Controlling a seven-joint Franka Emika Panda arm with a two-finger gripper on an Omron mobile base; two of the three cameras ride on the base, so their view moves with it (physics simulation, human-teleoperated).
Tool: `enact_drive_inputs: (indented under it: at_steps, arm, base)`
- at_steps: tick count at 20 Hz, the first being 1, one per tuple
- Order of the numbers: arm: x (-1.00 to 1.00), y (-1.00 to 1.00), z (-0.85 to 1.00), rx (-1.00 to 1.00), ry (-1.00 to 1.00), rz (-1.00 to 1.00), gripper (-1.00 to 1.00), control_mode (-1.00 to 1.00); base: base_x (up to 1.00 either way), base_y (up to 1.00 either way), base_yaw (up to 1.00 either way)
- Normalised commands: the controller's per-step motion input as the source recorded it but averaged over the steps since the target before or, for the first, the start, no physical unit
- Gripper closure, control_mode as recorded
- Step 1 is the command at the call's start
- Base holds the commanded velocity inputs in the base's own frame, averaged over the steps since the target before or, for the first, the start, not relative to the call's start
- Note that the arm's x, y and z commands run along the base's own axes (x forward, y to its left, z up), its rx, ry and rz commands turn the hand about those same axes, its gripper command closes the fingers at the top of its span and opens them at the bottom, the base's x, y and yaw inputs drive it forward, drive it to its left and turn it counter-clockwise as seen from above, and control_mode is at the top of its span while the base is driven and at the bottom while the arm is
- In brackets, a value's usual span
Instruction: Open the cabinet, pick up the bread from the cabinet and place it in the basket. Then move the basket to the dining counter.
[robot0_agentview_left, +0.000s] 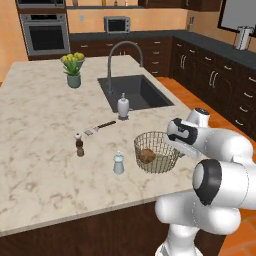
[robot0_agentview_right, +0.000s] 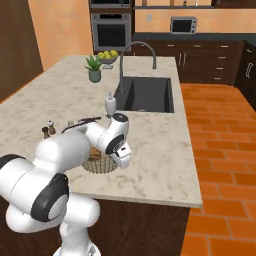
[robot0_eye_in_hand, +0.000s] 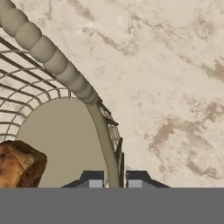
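Item: basket (robot0_agentview_left: 156, 151), wire mesh, standing on the dining counter (robot0_agentview_left: 40, 145) near its front edge. Contents: bread (robot0_agentview_left: 146, 156) on the pale bottom, off to one side of the pinch. Gripper (robot0_eye_in_hand: 114, 180): jaws pinching the basket's rim wall, one tip inside, one outside

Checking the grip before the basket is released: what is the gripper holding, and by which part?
The gripper holds the basket by its rim wall, one finger on each side of the wire, with the bread lying inside.
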Motion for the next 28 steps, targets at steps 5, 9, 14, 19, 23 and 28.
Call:
enact_drive_inputs:
  at_steps: [5,9,14,19,23,28]
  arm:
    - [0.01,0.00,-0.07,0.00,0.00,0.00,-1.00,-1.00]
    - [0.00,0.03,0.13,-0.03,0.00,0.00,-1.00,-1.00]
    - [-0.18,0.00,0.78,-0.03,-0.09,0.00,-1.00,-1.00]
    - [-0.78,0.24,1.00,-0.08,-0.11,0.03,-1.00,-1.00]
    - [-0.88,0.24,1.00,-0.09,-0.04,0.13,-1.00,-1.00]
    - [-0.78,0.60,1.00,-0.14,0.01,0.16,-1.00,-1.00]
  base:
    - [0.00,0.00,0.00]
    - [0.00,0.00,0.00]
    - [0.00,0.00,0.00]
    - [0.00,0.00,0.00]
    - [0.00,0.00,0.00]
    - [0.00,0.00,0.00]
